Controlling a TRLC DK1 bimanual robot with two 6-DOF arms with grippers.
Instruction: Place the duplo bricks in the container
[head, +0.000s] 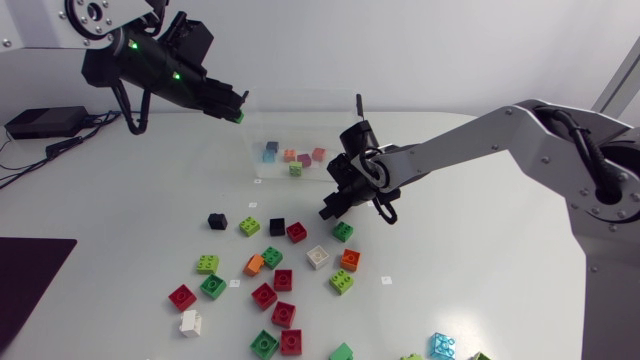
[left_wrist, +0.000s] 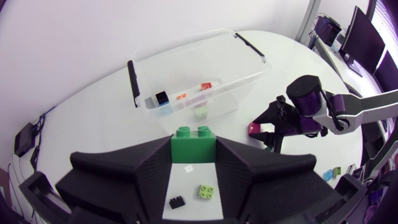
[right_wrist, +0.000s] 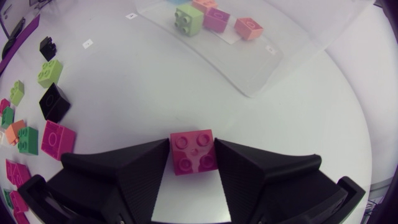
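Holding a green brick (left_wrist: 193, 142) tight between both fingers (left_wrist: 137, 174) of the left gripper (left_wrist: 193, 149), up in the air, with the see-through box (left_wrist: 186, 62) ahead and lower down. Showing only two top bumps and one face of that brick, with the rest tucked away between the fingers. From above, just a tiny green speck at the gripper's tip.

Squeezing a pink brick (right_wrist: 194, 151) from two sides in the right gripper (right_wrist: 193, 155), low over the table (right_wrist: 311, 124), just beside the near wall of the box. Touching the table or hanging a bit above it: hard to tell. From above, fully hidden behind the black fingers there.

Lying inside the box, on its floor: a few small bricks (head: 296, 169), light green, pink, orange, and one dark and one light blue. Hard to pick out the clear walls from above, apart from a faint outline.

Scattered over the table on the near side of the box: many loose bricks (head: 283, 282), red, green, light green, orange, white and black. Cut off at the near edge of the head view: a light blue piece (head: 443, 346) and some green ones, with too little showing to tell their shape.
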